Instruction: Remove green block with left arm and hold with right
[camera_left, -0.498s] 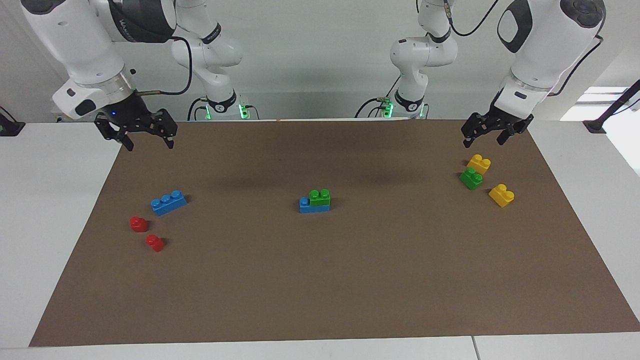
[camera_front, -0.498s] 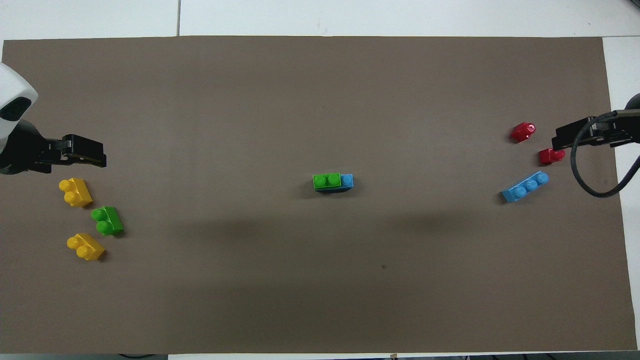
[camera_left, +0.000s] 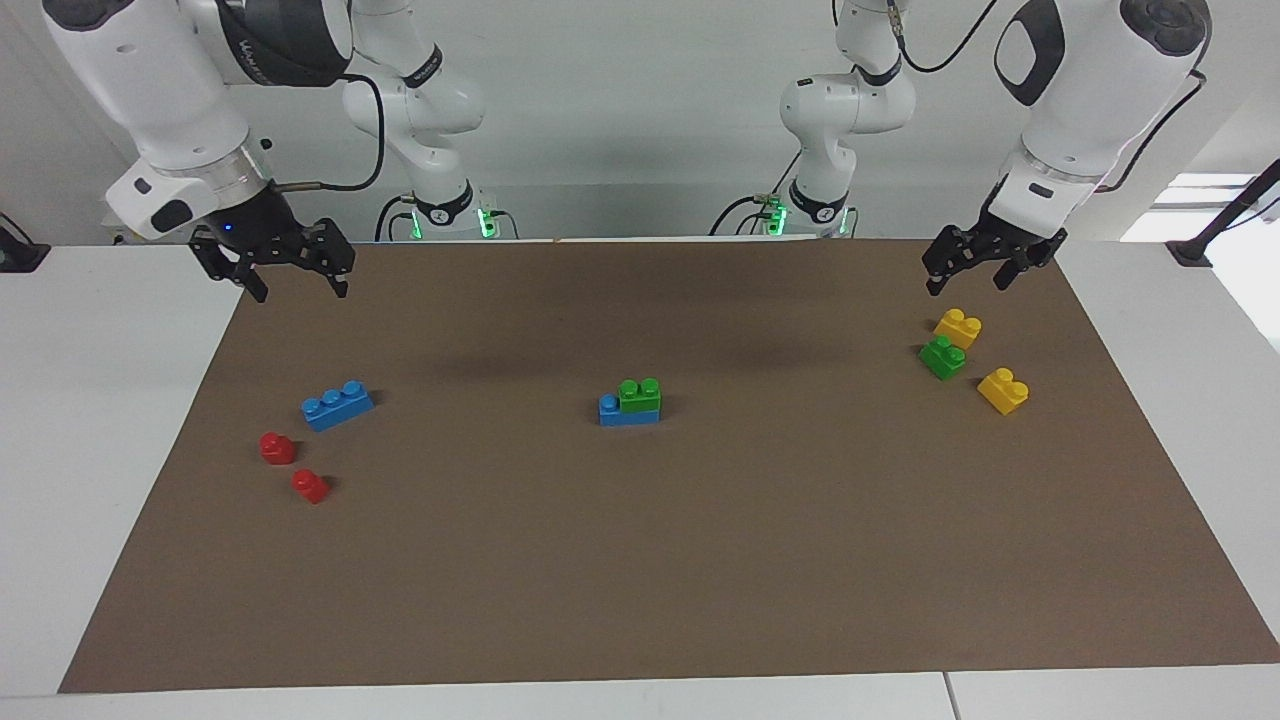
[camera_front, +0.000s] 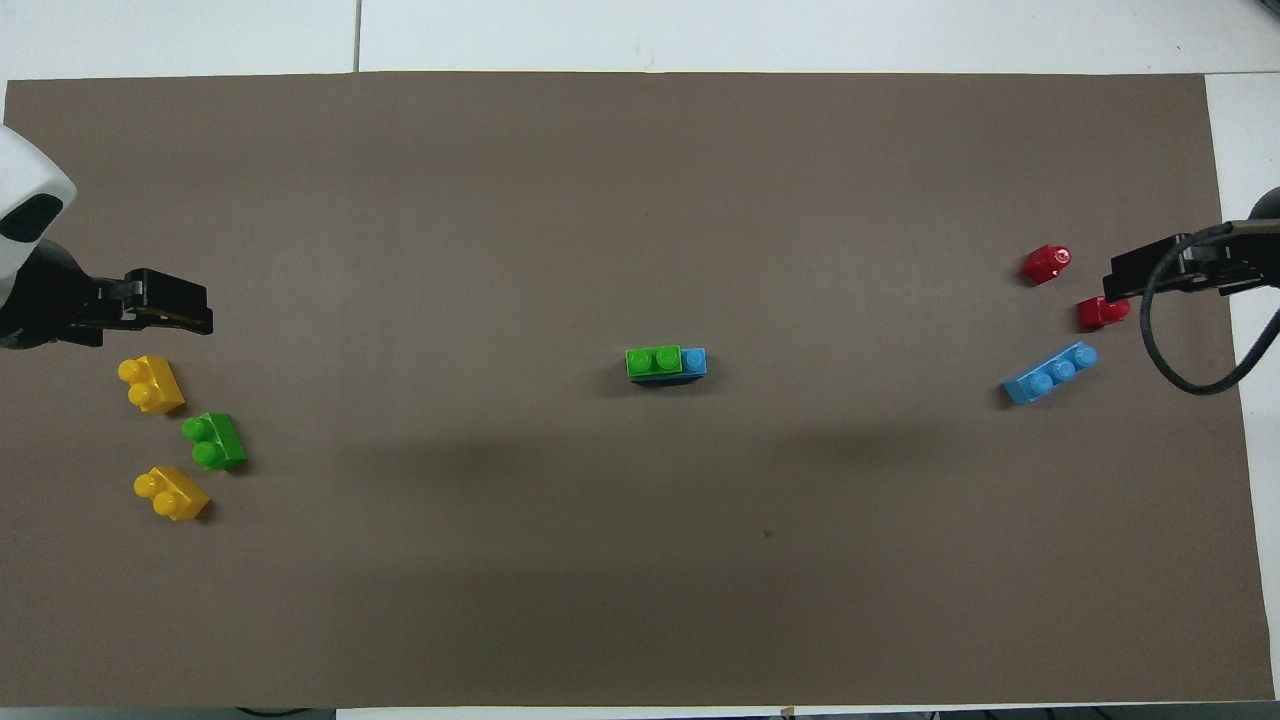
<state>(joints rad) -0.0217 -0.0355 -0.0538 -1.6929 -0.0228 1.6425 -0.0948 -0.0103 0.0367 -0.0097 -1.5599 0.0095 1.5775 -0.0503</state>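
Brown mat (camera_left: 640, 560), unlabelled toy bricks

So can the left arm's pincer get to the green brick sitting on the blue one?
Probably yes. The green brick sits on top of the blue brick mid-table with nothing around it, and the left pincer looks open.

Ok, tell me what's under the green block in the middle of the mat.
The green block sits on a blue brick, covering all but one stud at the end toward the right arm. The blue top beneath it is hidden. Both grippers are away from it.
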